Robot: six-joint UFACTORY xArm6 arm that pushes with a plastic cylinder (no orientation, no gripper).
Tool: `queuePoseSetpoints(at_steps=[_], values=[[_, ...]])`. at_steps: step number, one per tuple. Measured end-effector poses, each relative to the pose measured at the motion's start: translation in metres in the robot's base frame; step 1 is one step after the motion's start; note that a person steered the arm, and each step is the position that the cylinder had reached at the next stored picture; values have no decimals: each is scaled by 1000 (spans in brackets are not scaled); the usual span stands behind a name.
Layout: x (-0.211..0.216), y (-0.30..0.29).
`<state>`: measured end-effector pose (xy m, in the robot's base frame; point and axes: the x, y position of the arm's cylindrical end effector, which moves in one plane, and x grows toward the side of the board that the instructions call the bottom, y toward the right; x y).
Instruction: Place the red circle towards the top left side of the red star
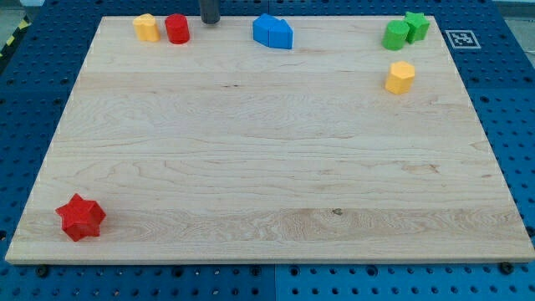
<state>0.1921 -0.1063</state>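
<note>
The red circle, a short red cylinder, stands near the view's top left edge of the wooden board. The red star lies far away at the view's bottom left corner. My tip is at the view's top edge, just right of the red circle, with a small gap between them. Only the rod's lower end shows.
A yellow block sits just off the red circle's left side. Blue blocks sit at the top centre. Two green blocks are at the top right, with a yellow block below them. The wooden board rests on a blue pegboard.
</note>
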Motion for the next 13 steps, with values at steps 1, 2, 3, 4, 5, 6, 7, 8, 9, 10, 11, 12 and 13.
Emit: queuePoseSetpoints(at_steps=[1, 2, 3, 4, 5, 6, 7, 8, 9, 10, 11, 12, 13], values=[[0, -17], [0, -53], [0, -57], [0, -50], [8, -41], [32, -40], [62, -40], [92, -41], [92, -46], [92, -56], [92, -65], [92, -84], [93, -115]])
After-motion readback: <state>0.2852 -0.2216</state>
